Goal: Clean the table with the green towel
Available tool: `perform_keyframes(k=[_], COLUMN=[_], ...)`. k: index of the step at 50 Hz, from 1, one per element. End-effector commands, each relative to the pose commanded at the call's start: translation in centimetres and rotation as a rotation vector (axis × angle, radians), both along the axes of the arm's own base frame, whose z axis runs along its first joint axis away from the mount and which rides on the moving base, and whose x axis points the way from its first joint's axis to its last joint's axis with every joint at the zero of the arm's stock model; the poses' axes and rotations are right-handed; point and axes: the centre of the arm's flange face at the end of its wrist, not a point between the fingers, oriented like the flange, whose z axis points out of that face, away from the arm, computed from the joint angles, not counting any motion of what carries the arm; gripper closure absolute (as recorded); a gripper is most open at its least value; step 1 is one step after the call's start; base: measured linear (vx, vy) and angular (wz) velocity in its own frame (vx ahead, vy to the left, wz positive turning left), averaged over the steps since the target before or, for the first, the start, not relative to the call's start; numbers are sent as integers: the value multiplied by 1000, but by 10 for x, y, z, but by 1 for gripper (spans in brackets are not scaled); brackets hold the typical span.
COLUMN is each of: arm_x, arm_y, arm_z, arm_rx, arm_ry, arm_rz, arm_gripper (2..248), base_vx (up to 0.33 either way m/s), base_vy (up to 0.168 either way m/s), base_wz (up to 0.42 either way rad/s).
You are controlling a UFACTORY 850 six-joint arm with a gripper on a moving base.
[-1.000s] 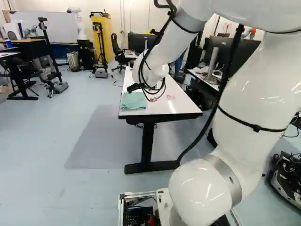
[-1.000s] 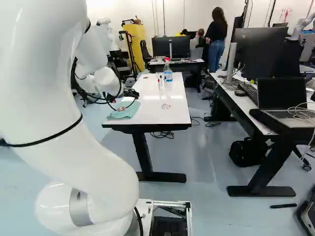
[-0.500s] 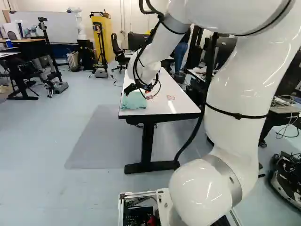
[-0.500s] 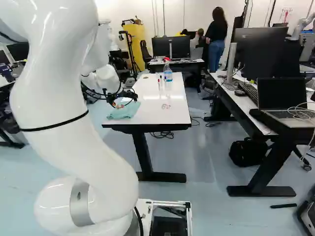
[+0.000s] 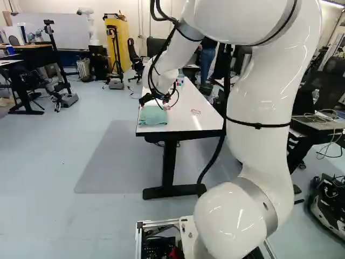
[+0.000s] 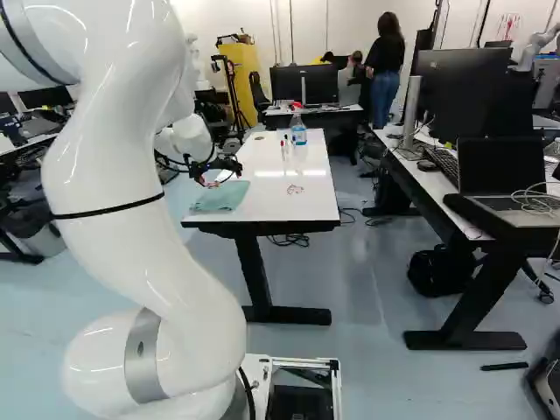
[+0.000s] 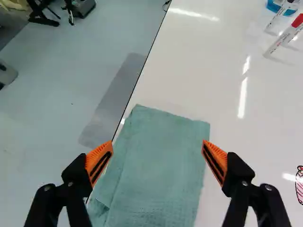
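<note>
Left base view: we see our white arm (image 5: 264, 100) right of centre, its fingers (image 5: 142, 101) above the green towel (image 5: 153, 116), upper middle of the frame, at the white surface's (image 5: 180, 125) near left corner; red marks (image 5: 195, 112) sit rightward. In the wrist view, the fingers stand wide open over the towel.

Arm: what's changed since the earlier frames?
The arm has swung left in the left base view, right in the right base view. The gripper shifted slightly left in the left base view; now open over the towel, gripping nothing. Unchanged: towel, table, spray bottle, base.
</note>
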Motion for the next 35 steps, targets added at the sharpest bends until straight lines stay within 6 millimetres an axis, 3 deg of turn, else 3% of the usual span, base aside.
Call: perform_keyframes(k=[35], arm_x=[10], arm_y=[3], arm_z=[-37], arm_rx=[-17], arm_ry=[58], arm_rz=[0], arm_gripper=[3], base_vx=[0], base_vy=[0], base_wz=[0])
